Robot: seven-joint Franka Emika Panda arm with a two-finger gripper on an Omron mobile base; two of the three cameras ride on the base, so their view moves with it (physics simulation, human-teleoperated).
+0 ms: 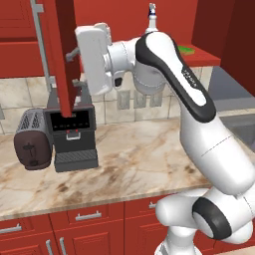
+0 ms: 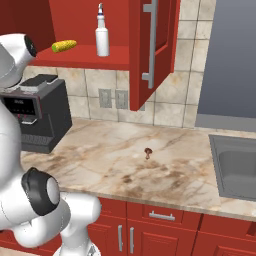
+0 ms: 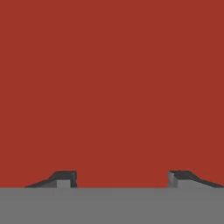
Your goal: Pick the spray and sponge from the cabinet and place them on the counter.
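The spray (image 2: 102,32) stands upright on the red shelf inside the open cabinet (image 2: 85,61); its nozzle top (image 1: 152,11) peeks over my arm. The green sponge (image 1: 187,49) lies flat on the same shelf (image 1: 206,59), partly hidden behind my arm. My gripper (image 1: 76,67) is raised to shelf height, left of both items. It points at the open left cabinet door (image 1: 60,55), with one finger above the other by the door's edge. In the hand view the fingertips (image 3: 63,178) stand wide apart, so the gripper (image 3: 121,178) is open with plain red panel close ahead. The marbled counter (image 1: 134,149) lies below.
A black coffee machine (image 1: 72,134) and a toaster (image 1: 32,142) stand on the counter under the gripper. A yellow corn cob (image 2: 64,46) lies on the shelf left of the spray. The right cabinet door (image 2: 150,50) hangs open. A sink (image 2: 237,167) sits at right, and a small brown thing (image 2: 148,151) at mid-counter.
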